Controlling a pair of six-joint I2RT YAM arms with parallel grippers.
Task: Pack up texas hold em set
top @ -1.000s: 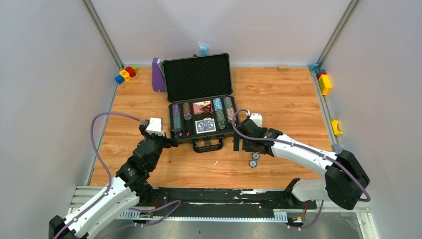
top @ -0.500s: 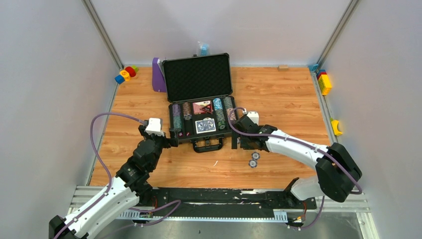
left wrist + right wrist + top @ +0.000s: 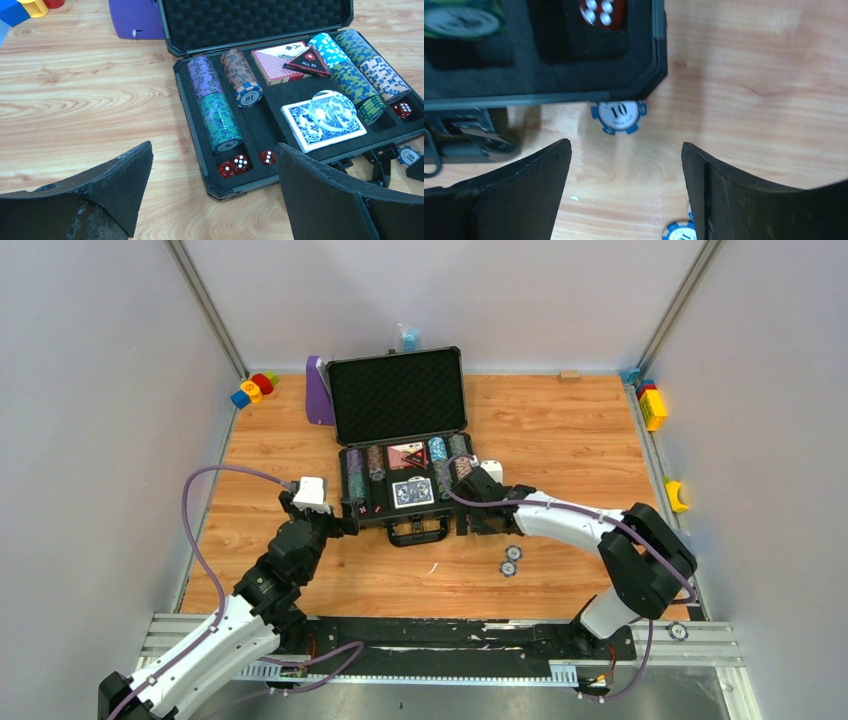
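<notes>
Evidently lining up a pick: hovering with right gripper [image 3: 624, 150] spread and holding nothing, straddling a chip [image 3: 619, 116] flat on the wood against the front right corner of the case [image 3: 398, 395]. Sits open mid-table, lid up, ready for loading. Two more chips [image 3: 512, 560] loose nearby. Holding left gripper [image 3: 214, 150] wide, unladen, off the front left corner, likely keeping clear.
</notes>
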